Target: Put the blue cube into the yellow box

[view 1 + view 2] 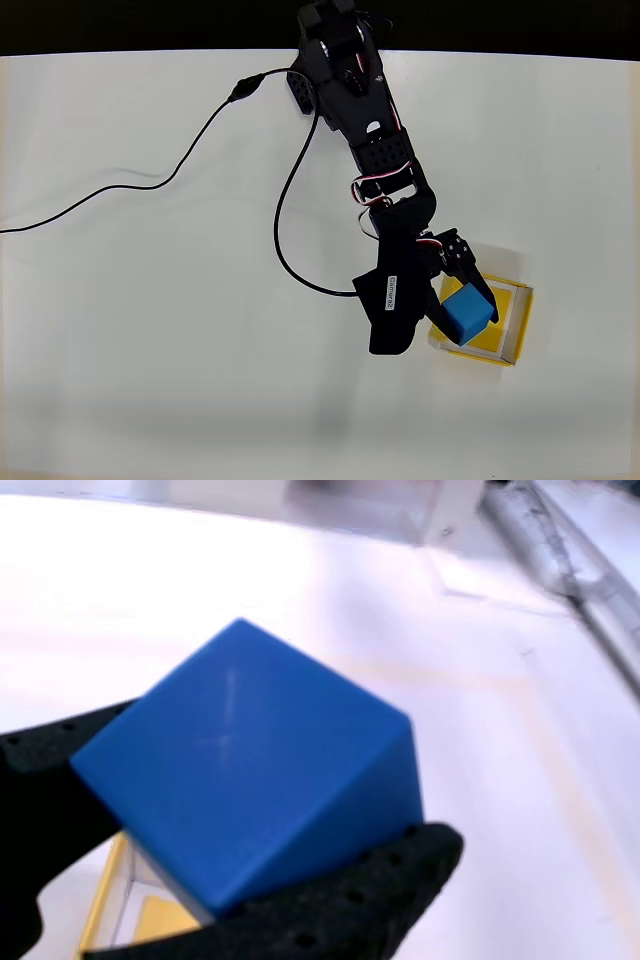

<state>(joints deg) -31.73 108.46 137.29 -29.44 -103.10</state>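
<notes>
The blue cube (468, 311) hangs over the left part of the yellow box (512, 318), held between my black fingers. My gripper (462, 308) is shut on it. In the wrist view the blue cube (255, 765) looms large and tilted, pinched between a black finger on the left (45, 800) and another below it (340, 910). A corner of the yellow box (135, 910) with its thin white wall peeks out beneath the cube at the lower left.
A black cable (180, 165) snakes over the white table (150, 350) from the left edge to the arm's base, looping down beside the arm. The table's far edge runs along the top of the overhead view.
</notes>
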